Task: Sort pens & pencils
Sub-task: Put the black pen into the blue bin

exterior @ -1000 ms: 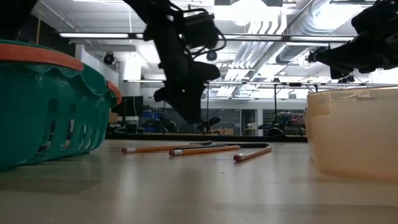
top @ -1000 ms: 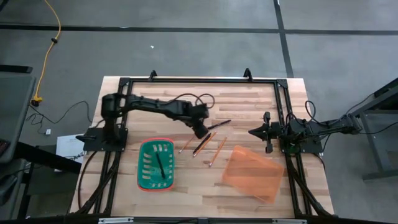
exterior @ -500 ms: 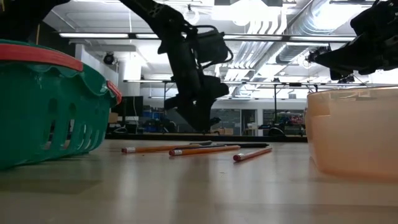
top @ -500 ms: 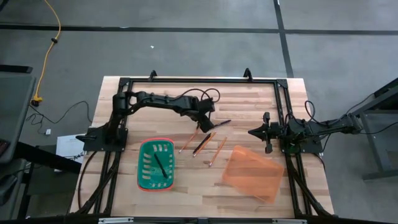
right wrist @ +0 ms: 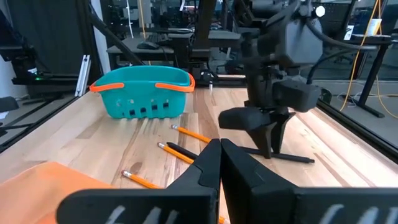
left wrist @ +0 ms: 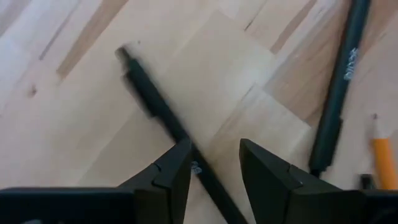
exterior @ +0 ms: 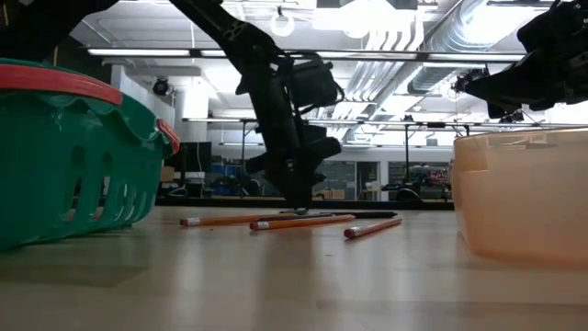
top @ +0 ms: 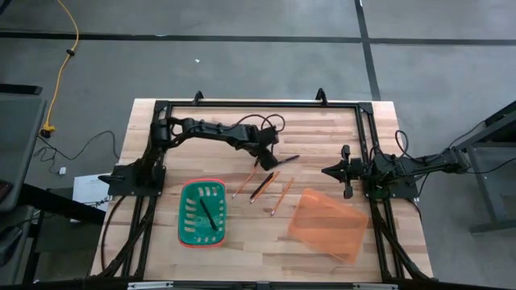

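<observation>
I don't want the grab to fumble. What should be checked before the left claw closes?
1. Left claw open: ok.
2. A pen runs between its fingers on the table: ok.
3. Only that pen in the gap: ok; a second pen and a pencil tip lie off to the side.
4. Fingertips low enough to pinch: ok as far as the low view shows; they reach down to the table.
5. Green basket ready to receive: ok; one pen already lies inside.
6. Right claw out of the way: ok; shut, parked at the right side.
</observation>
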Controlling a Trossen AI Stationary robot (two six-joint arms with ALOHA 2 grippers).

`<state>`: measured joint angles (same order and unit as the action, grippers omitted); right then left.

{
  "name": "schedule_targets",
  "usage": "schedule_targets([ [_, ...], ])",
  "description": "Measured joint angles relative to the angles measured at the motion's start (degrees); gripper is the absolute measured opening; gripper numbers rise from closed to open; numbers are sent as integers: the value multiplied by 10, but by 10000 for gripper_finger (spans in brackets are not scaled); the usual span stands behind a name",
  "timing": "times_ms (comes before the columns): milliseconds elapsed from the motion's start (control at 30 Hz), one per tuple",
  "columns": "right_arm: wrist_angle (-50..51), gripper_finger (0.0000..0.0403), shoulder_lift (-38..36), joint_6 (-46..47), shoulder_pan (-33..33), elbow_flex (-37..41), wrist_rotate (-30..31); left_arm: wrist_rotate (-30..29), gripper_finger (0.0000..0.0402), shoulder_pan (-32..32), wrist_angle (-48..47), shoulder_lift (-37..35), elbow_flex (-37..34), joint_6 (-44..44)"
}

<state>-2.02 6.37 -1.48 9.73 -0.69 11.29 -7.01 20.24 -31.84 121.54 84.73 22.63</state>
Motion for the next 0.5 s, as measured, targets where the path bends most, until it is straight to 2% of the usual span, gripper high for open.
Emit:
schedule_targets([
  [500,0,0,0,0,0,0,0,-14,127,-4,-31,-12,-3,-31],
])
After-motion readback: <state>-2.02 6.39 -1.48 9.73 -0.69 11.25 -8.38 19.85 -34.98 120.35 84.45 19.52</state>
